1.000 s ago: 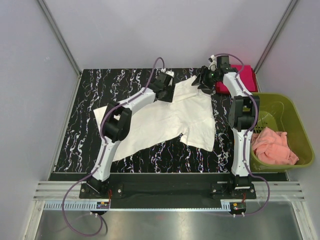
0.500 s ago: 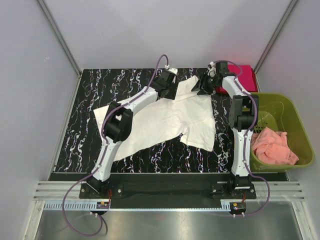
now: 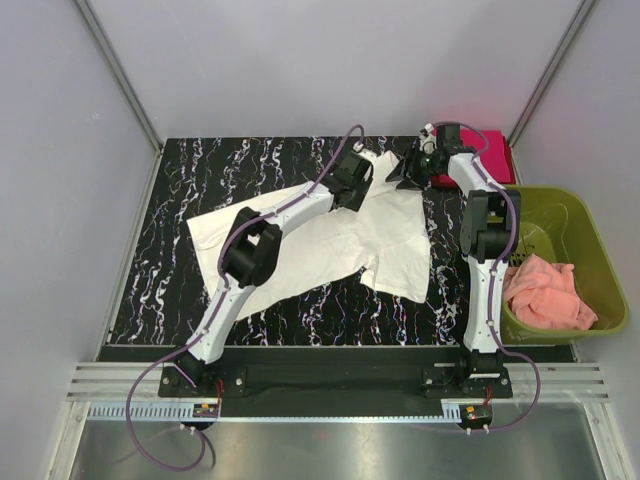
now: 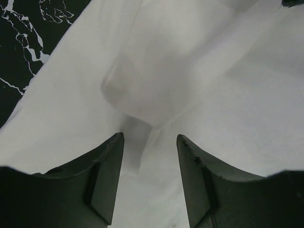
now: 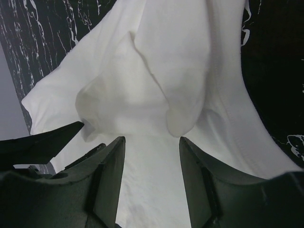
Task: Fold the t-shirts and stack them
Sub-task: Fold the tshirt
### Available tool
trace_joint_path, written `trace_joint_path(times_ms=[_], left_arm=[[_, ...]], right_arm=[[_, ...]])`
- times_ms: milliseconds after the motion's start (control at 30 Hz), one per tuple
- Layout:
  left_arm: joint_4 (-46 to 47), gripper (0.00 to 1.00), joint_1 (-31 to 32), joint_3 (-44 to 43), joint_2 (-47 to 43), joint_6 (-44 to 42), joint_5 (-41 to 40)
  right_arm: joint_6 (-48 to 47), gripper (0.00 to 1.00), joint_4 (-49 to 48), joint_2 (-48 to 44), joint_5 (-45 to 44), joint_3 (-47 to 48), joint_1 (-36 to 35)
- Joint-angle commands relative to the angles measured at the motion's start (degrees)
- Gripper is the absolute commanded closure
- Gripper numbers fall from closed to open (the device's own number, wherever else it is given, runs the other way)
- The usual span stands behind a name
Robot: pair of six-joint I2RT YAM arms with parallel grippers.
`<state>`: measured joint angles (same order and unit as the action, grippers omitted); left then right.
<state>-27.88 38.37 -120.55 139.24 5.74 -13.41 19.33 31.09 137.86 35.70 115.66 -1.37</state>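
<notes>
Two claws: left claw (image 4: 149,137) and right claw (image 5: 152,138), jaws parted.
Cream t-shirt (image 3: 330,240): spread beneath both, toward desk (image 3: 170,190) far edge.

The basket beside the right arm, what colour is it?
The basket is olive green, clearest in the top external view.

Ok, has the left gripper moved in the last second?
Yes. The left gripper has shifted right over the white shirt, closer to the green basket on the right.
</notes>
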Motion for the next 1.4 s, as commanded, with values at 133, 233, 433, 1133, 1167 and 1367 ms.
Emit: trace_joint_path(times_ms=[133, 233, 433, 1133, 1167, 1367], left_arm=[[0.6, 0.52, -0.1, -3.2, 0.9, -4.6, -5.4], [1.2, 0.59, -0.1, -3.2, 1.1, -5.2, -6.3], [1.9, 0.85, -0.1, -3.6, 1.3, -5.4, -6.4], [4.8, 1.00, -5.1, 0.8, -2.2, 8.4, 4.5], [4.9, 1.00, -5.2, 1.4, -2.3, 8.9, 5.1], [5.8, 1.00, -5.8, 2.8, -2.7, 11.0, 7.4]], right_arm=[[0.9, 0.44, -2.7, -4.7, 1.8, -2.1, 0.5], [1.3, 0.45, -3.3, -4.7, 2.0, -3.0, 0.6], [0.1, 0.43, -2.7, -3.8, 1.5, -1.6, 0.5], [4.6, 0.54, -3.5, 5.8, 5.8, 11.3, 0.0], [5.6, 0.54, -4.1, 6.6, 6.2, 12.3, -0.1], [6.5, 0.56, -4.1, 13.8, 5.0, 20.7, -3.5]])
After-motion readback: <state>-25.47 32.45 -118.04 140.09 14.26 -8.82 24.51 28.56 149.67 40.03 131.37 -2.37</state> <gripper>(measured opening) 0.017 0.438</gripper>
